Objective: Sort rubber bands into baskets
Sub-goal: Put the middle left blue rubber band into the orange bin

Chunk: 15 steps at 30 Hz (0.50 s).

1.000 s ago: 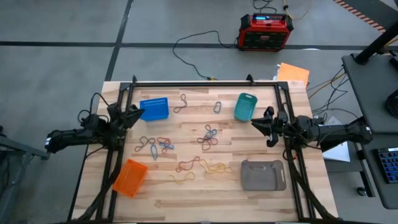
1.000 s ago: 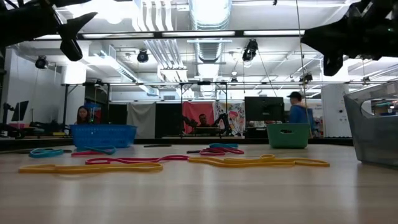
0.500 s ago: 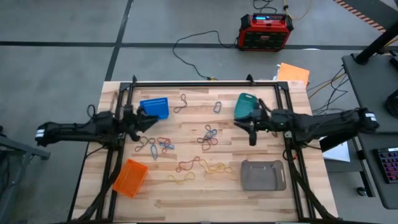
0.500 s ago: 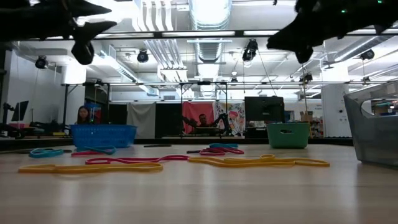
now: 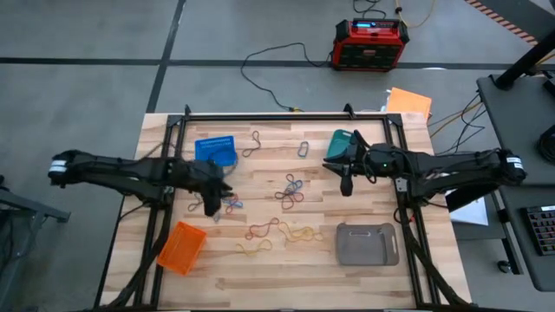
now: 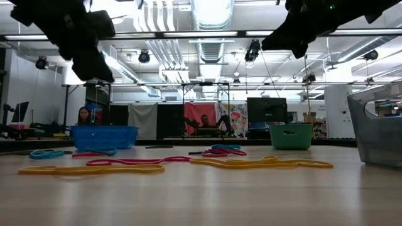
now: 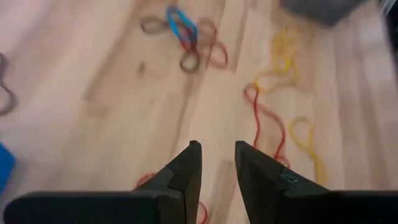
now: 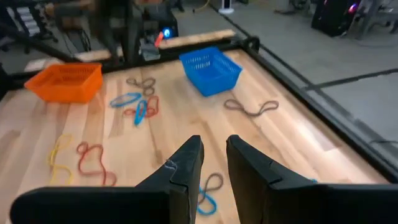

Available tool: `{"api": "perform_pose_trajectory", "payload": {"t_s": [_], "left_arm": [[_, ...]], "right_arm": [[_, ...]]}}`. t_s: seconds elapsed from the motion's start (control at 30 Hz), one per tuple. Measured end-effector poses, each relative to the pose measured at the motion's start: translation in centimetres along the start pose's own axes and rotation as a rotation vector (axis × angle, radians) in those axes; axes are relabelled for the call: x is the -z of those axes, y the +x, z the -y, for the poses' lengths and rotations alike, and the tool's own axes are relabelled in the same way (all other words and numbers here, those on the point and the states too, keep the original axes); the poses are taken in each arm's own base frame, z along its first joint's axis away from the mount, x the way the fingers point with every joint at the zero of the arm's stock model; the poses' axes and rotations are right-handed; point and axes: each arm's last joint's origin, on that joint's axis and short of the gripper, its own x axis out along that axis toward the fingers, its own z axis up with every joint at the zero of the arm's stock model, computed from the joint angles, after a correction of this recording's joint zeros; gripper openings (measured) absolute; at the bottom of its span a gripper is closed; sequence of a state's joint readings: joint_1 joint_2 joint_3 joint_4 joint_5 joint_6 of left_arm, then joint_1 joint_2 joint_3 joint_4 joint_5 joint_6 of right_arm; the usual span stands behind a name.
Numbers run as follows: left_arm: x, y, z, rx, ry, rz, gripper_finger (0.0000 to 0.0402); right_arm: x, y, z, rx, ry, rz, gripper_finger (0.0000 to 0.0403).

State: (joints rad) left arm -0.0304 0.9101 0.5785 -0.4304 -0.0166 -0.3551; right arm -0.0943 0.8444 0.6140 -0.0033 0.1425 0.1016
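Several rubber bands lie loose on the wooden table: a blue, red and grey cluster (image 5: 224,204), a middle cluster (image 5: 290,191), red (image 5: 260,230) and yellow (image 5: 301,232) loops nearer the front. The blue basket (image 5: 215,150), teal basket (image 5: 340,146), orange basket (image 5: 182,247) and grey basket (image 5: 367,243) stand around them. My left gripper (image 5: 212,198) hovers over the left cluster, its fingers (image 7: 189,163) a narrow gap apart and empty. My right gripper (image 5: 345,179) hovers just in front of the teal basket, also narrowly open (image 8: 213,155) and empty.
A grey band (image 5: 253,143) and a small grey loop (image 5: 303,149) lie near the far edge. A black frame (image 5: 286,115) runs along the table's edges. A red-and-black box (image 5: 371,43) stands on the floor beyond. People show in the room behind (image 6: 82,115).
My left gripper has gone from beside the blue basket toward the table's right and near edge, out over the left cluster of bands, and down. My right gripper has gone toward the table's left, from the right rail to in front of the teal basket. The bands have stayed put.
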Motion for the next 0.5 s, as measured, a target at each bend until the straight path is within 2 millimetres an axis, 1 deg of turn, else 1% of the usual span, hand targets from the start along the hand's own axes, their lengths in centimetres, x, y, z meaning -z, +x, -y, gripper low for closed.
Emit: {"api": "perform_pose_trajectory", "payload": {"t_s": [0.07, 0.17, 0.37, 0.5], "left_arm": [[0.5, 1.3, 0.4, 0.005, 0.024, -0.044, 0.0081], [0.8, 2.7, 1.0, -0.002, 0.056, -0.072, 0.0081], [1.7, 4.5, 1.8, -0.081, 0.105, -0.117, 0.0081], [2.2, 5.7, 1.8, -0.144, 0.128, -0.151, 0.0081]], "right_arm": [[-0.1, -0.2, 0.2, 0.01, -0.009, 0.009, 0.0068], [-0.2, -0.2, 0.6, 0.026, -0.018, 0.012, 0.0068], [-0.2, 0.0, 1.3, 0.06, -0.028, 0.008, 0.0068], [-0.1, 0.0, 1.6, 0.074, -0.029, 0.0, 0.0068]]}}
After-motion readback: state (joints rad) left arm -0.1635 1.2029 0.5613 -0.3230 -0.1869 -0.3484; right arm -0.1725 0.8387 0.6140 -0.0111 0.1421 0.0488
